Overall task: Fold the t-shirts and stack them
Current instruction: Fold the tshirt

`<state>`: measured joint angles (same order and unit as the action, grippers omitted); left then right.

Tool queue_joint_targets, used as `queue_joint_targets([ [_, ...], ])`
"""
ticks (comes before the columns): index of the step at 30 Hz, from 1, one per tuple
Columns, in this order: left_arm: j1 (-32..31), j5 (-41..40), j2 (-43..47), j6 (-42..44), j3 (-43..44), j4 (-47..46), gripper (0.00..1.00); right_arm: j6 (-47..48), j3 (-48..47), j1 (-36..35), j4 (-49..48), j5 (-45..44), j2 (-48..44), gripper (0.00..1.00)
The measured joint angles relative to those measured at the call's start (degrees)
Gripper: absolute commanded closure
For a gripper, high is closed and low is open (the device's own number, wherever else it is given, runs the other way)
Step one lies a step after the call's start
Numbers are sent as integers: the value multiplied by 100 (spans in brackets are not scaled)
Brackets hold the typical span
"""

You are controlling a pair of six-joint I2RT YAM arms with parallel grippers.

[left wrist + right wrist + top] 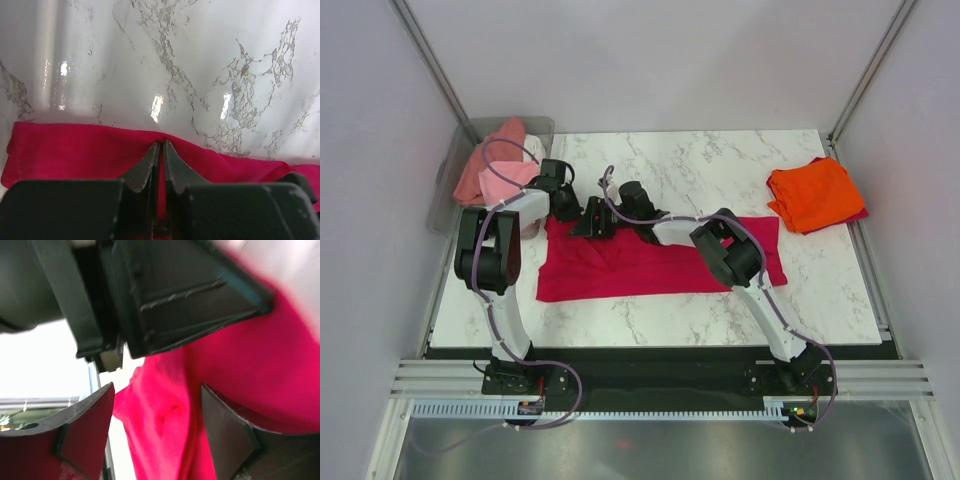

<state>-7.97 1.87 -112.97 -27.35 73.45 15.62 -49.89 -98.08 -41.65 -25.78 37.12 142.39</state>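
Note:
The crimson t-shirt (650, 262) lies as a long flat band across the middle of the marble table (720, 170). My left gripper (590, 225) is at its far edge near the left end. In the left wrist view its jaws (161, 143) are shut on a pinch of the crimson hem (75, 150). My right gripper (616, 212) is close beside it, open. In the right wrist view (156, 387) a raised fold of the crimson cloth (165, 415) hangs between its spread fingers, with the left gripper's black body just above. A folded orange t-shirt (815, 193) lies at the back right.
A clear grey bin (450, 170) stands at the back left corner, holding salmon (495, 150), light pink (505, 180) and white (533, 150) shirts. A sliver of magenta cloth (860, 214) shows under the orange shirt. White walls enclose the table on three sides.

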Motion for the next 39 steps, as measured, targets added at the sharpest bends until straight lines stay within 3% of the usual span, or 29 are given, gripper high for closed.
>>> queue_joint_targets([
  [9, 13, 20, 0, 0, 0, -4, 88, -90, 726, -356, -157, 348, -278, 46],
  [13, 20, 26, 0, 0, 0, -7, 88, -127, 1320, -448, -369, 601, -603, 78],
  [15, 24, 31, 0, 0, 0, -7, 88, -149, 1600, -481, -461, 688, -789, 84],
  [18, 24, 33, 0, 0, -2, -7, 88, -107, 2140, -595, -538, 831, -1222, 84],
  [19, 24, 35, 0, 0, -2, -7, 88, -68, 2332, -651, -542, 855, -1397, 70],
  [20, 24, 35, 0, 0, -2, -7, 88, -44, 2511, -717, -514, 894, -1569, 64],
  [22, 24, 37, 0, 0, -2, -9, 88, 79, 2835, -850, -481, 955, -1921, 60],
  [24, 24, 37, 2, 0, -2, -9, 88, 195, 3139, -981, -437, 999, -2302, 43],
  [26, 26, 39, 0, 0, -2, -11, 88, 367, 3324, -1071, -304, 990, -2594, 38],
  [28, 26, 44, 2, 0, -2, -11, 88, 651, 3482, -1095, 72, 765, -2944, 38],
  [32, 28, 59, 44, 0, -90, -129, 85, 1145, 3517, -986, 1207, -328, -3580, 47],
  [39, -4, 140, 651, 2, -769, -315, 50, 1165, 3499, -649, 2135, -1681, -3727, 58],
])
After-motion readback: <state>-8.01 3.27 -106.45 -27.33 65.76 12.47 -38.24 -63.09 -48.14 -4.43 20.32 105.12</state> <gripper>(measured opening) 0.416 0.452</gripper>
